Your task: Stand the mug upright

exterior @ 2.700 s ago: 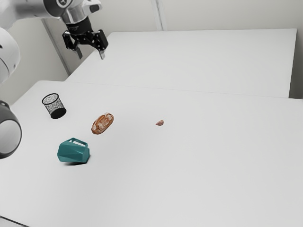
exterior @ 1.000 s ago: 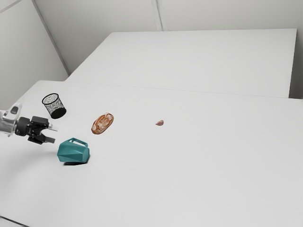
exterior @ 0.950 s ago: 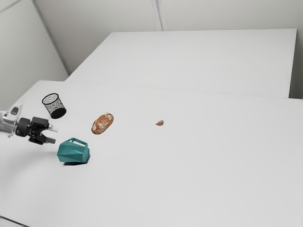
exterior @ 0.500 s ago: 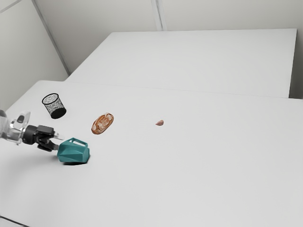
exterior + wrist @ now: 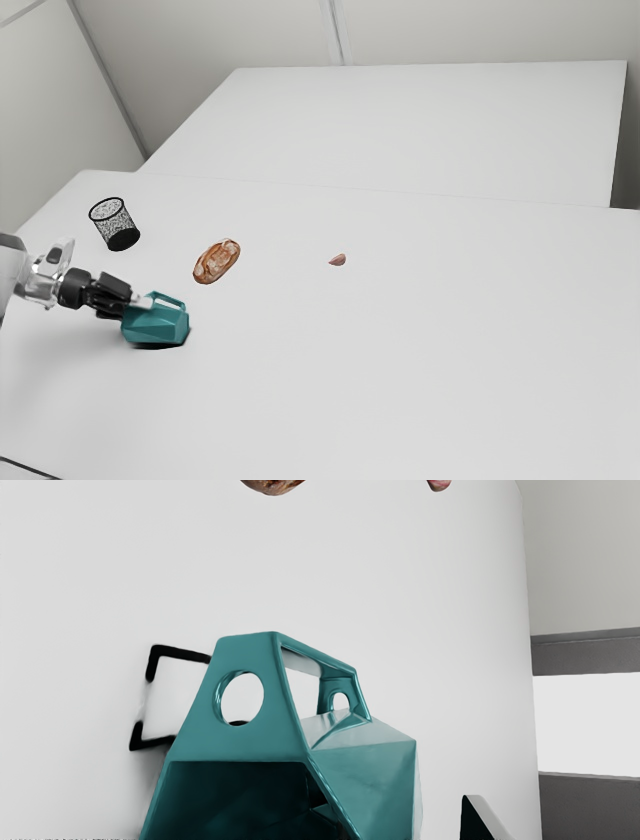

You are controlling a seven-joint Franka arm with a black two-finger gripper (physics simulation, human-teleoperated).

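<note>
A smooth white bench [image 5: 420, 370] runs across the near part of a plain rm. w/ pale gray walls [image 5: 480, 30]; a 2nd white surface [image 5: 430, 120] lies beyond its far edge. Count on the bench: 1 teal mug [image 5: 155, 330], 1 brown loaf [image 5: 216, 262], 1 black mesh cup [image 5: 114, 225] & 1 sm. pinkish-brown piece [image 5: 338, 260]. The mug lies on its side toward the exterior view's left, nr. the arm, handle up, mouth facing the gripper [image 5: 136, 307]. The gripper is spread, its tips at the mug's mouth end; in the wrist view 1 finger [image 5: 482, 822] stands just beside the mug, apart from it. Can't tell if the other touches. The loaf sits a bit farther off, btwn. mug & sm. piece, w/ the piece toward the exterior view's right; the cup is on the far side, at the exterior view's left.
</note>
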